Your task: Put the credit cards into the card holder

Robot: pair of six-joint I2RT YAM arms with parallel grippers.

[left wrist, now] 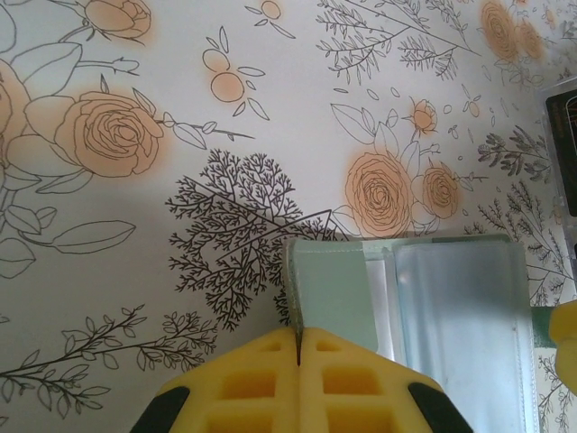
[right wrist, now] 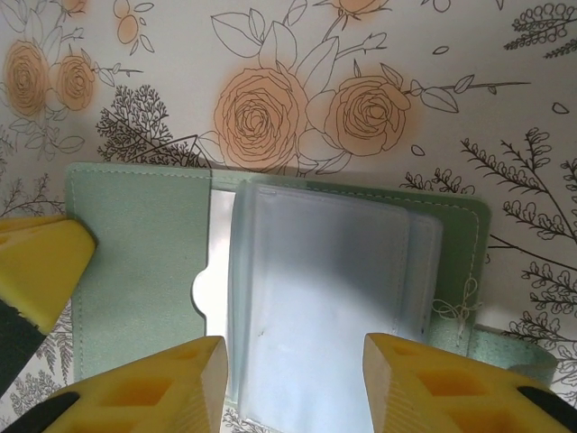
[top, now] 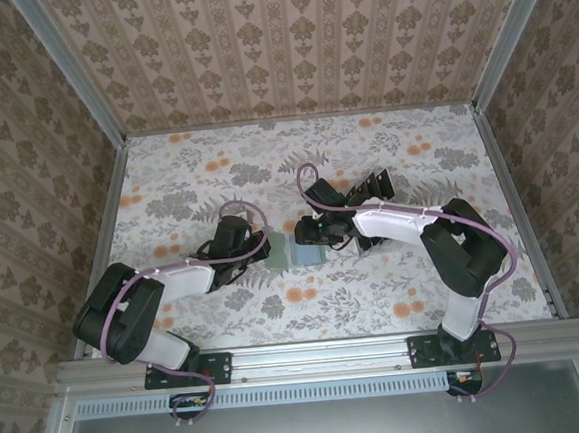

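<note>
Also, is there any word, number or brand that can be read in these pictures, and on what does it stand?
No text can be read.
On the black card, at the right edge of the left wrist view: faint orange marks, too blurred to read.
On the card holder: plain green, no print visible.

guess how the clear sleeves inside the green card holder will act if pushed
The clear sleeves probably flop: they bow up off the card holder rather than lying flat. Their glossy sheen suggests they may be slippery. The holder itself looks thin and light, so it might slide, though the left fingers pinch its edge.
</note>
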